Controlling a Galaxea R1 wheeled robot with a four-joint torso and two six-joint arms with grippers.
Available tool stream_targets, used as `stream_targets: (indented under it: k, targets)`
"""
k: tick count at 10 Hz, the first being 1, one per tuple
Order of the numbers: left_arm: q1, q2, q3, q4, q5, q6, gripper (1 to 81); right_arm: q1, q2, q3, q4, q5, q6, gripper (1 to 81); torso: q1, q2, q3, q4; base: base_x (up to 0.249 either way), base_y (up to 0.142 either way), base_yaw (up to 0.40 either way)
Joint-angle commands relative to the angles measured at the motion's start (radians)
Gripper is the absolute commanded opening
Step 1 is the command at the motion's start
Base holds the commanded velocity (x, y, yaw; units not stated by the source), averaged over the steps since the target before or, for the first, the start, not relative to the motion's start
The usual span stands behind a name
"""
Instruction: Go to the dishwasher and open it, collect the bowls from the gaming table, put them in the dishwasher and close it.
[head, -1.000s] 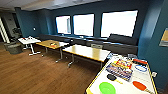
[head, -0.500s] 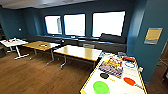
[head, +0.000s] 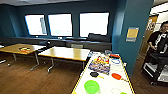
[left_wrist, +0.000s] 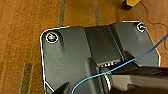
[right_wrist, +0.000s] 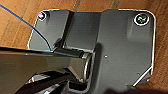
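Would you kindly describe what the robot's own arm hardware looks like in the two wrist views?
Each wrist view shows a wide dark grey plate with rounded corners and round fittings, crossed by a dark jointed bar. A thin blue cable runs across the left wrist view, and another blue cable across the right.

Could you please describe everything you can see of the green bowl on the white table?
The small round bright-green bowl looks like plastic and sits upright, mouth up, apparently empty. It rests on the glossy white, yellow-edged gaming table near the end closest to the camera. Nothing else touches it; a small dark round item lies just beyond it.
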Motion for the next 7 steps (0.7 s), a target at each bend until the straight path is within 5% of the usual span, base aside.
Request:
stream_targets:
  k: [1,4,7]
  targets:
    - [-0.051,-0.001,-0.002,-0.002,0.046,-0.002,81.1,0.043,0.004,0.004,-0.005,-0.049,-0.004,81.1,0.000,0.000,0.000,0.000,0.000,0.000,-0.362]
    - [-0.049,0.000,-0.002,-0.004,0.046,-0.002,81.1,0.043,0.004,0.004,-0.005,-0.049,-0.004,81.1,0.000,0.000,0.000,0.000,0.000,0.000,-0.312]
    - [-0.051,-0.001,-0.002,-0.005,0.046,-0.002,81.1,0.043,0.004,0.004,-0.005,-0.049,-0.004,81.1,0.000,0.000,0.000,0.000,0.000,0.000,-0.029]
